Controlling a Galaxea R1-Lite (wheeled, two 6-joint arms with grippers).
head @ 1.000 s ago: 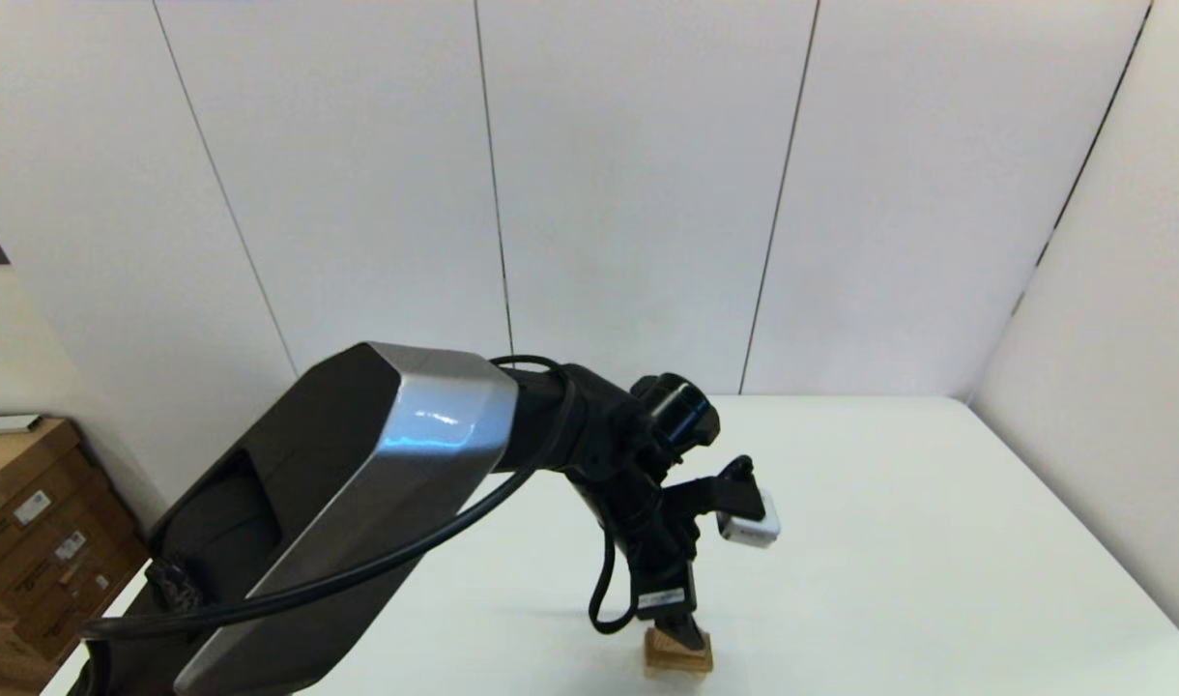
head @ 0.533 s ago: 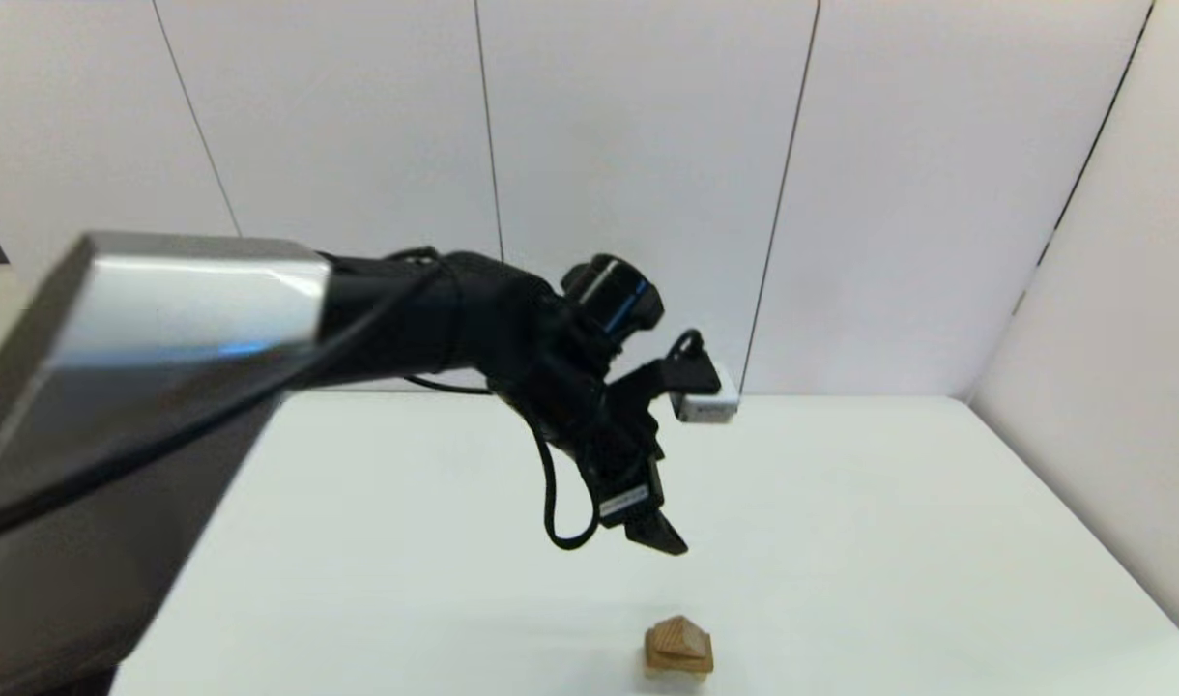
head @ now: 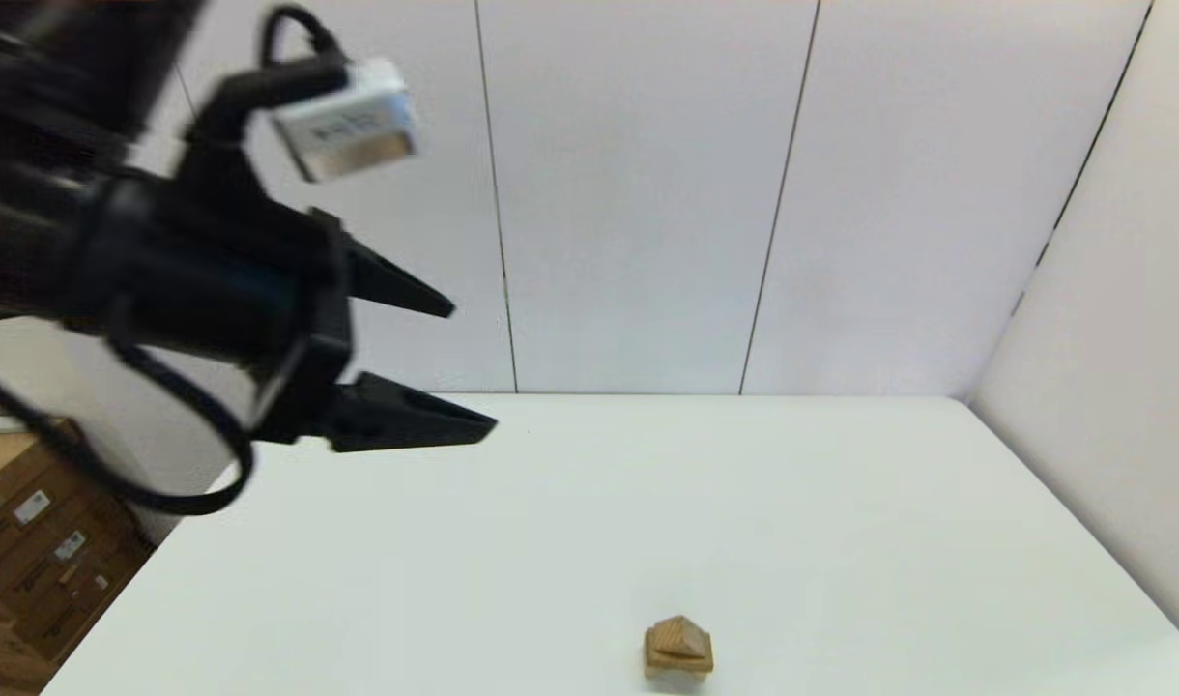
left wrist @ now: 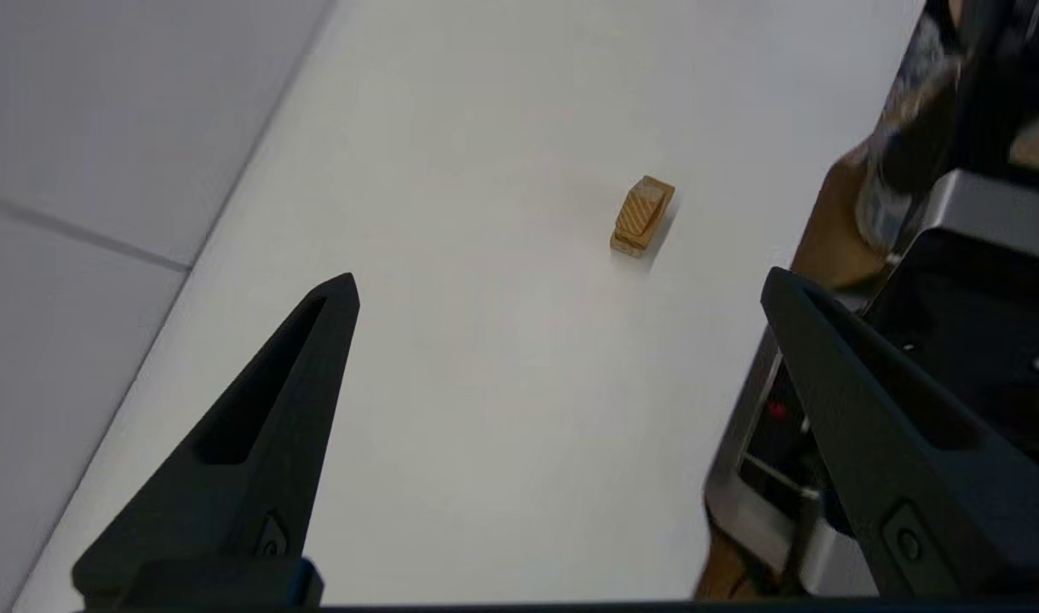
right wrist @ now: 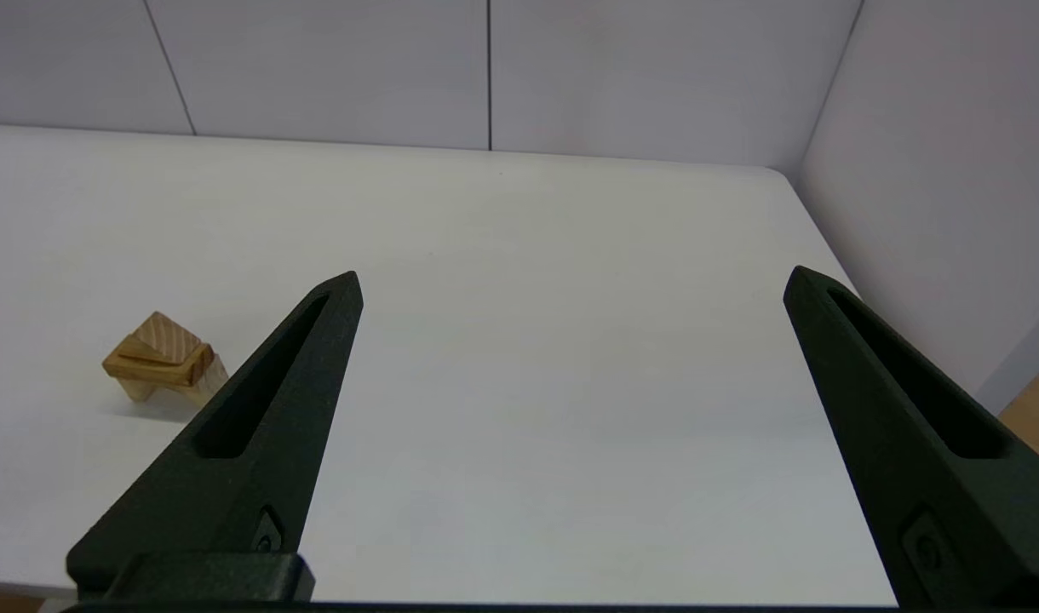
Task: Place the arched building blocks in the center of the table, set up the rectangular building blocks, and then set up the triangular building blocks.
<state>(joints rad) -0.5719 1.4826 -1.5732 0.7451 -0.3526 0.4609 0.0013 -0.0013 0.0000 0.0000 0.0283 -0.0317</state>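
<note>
The three wooden blocks stand stacked near the front edge of the table (head: 792, 503). The triangular block (head: 679, 635) sits on top, peak up, on the darker rectangular slab (head: 683, 661). In the right wrist view the pale arched block (right wrist: 210, 375) shows beneath the slab (right wrist: 157, 367) and the wedge (right wrist: 160, 335). My left gripper (head: 472, 367) hangs open and empty, high at the left and far from the stack (left wrist: 643, 217). The right gripper (right wrist: 572, 274) is open and empty, well above the table to the right of the stack.
Cardboard boxes (head: 39, 561) stand on the floor left of the table. White wall panels close the back and right sides. The robot's own body (left wrist: 954, 358) shows beside the table in the left wrist view.
The left gripper has let go of the triangular block on the stack, then risen and swung up to the far left. The blocks have not moved.
</note>
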